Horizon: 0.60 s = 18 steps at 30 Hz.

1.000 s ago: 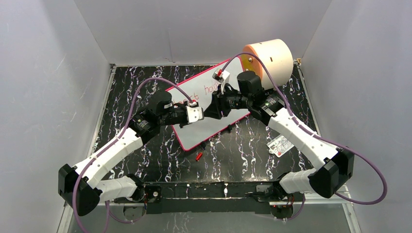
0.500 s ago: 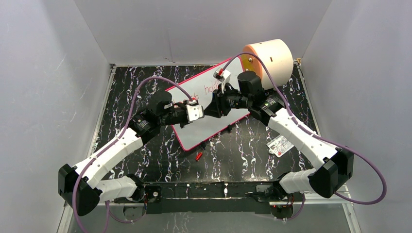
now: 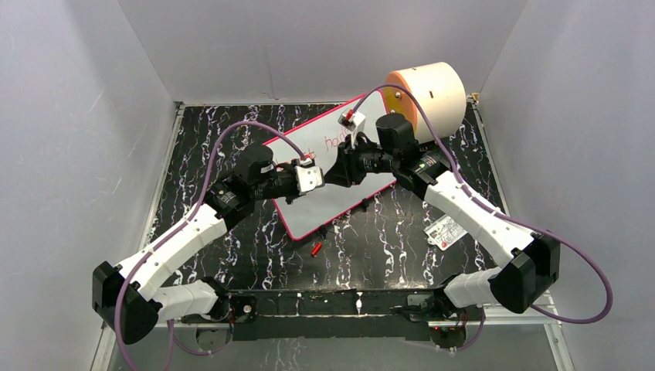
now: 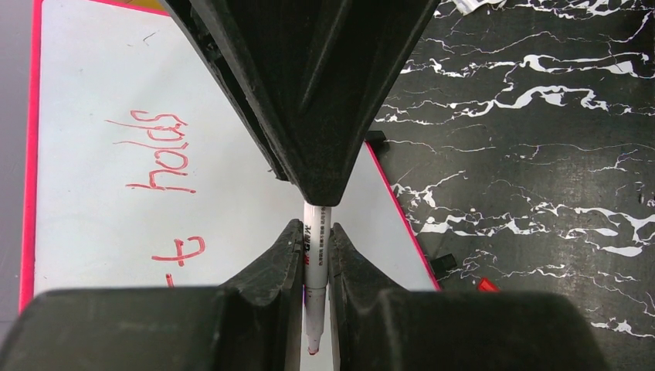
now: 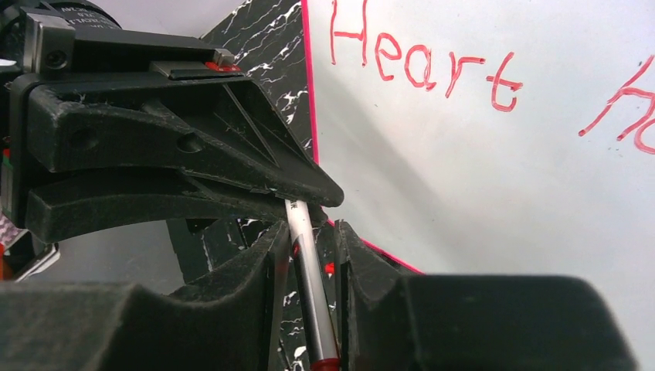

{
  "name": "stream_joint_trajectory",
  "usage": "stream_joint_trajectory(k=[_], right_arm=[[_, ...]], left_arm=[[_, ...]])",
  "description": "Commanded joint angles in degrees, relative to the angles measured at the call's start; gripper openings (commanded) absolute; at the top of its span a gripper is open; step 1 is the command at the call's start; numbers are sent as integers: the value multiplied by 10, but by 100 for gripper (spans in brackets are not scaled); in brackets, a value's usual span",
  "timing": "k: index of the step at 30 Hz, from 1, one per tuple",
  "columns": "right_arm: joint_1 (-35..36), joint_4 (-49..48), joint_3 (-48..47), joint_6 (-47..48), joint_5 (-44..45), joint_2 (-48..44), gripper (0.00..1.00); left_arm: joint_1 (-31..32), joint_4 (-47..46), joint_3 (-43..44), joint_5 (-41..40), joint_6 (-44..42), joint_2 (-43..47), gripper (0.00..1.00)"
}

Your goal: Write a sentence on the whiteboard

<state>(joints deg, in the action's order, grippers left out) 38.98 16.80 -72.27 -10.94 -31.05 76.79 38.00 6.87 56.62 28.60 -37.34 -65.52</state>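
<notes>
Marbled tabletop (image 3: pixel 386 239) bears the whiteboard (image 3: pixel 334 205); above it left gripper (image 4: pixel 315 243) clamps the marker (image 4: pixel 317 216), right gripper (image 5: pixel 309 239) brackets it, hold unclear; early release could drop it, smudging the sentence (image 5: pixel 417 66)

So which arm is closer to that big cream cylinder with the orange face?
The right arm. Its wrist sits just in front of the cream cylinder; the left arm reaches over the whiteboard from its opposite edge, well short of it.
</notes>
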Motion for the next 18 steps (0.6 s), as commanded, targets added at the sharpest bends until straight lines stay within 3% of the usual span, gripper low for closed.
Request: stream_joint_trajectory(k=[1, 5, 10, 12, 15, 18], right_arm=[[2, -5, -13, -2, -11, 2, 31], [2, -11, -11, -4, -7, -2, 23], [2, -18, -5, -6, -7, -7, 1], [2, -25, 1, -6, -5, -13, 0], [2, -27, 7, -5, 9, -23, 0], [2, -27, 12, -2, 41, -33, 0]], left_arm=[[1, -12, 17, -9, 5, 18, 0], [1, -10, 19, -11, 11, 16, 0], [0, -17, 17, -23, 21, 17, 0], [1, -22, 14, -30, 27, 21, 0], [1, -32, 9, -47, 38, 30, 12], [0, -32, 6, -70, 44, 42, 31]])
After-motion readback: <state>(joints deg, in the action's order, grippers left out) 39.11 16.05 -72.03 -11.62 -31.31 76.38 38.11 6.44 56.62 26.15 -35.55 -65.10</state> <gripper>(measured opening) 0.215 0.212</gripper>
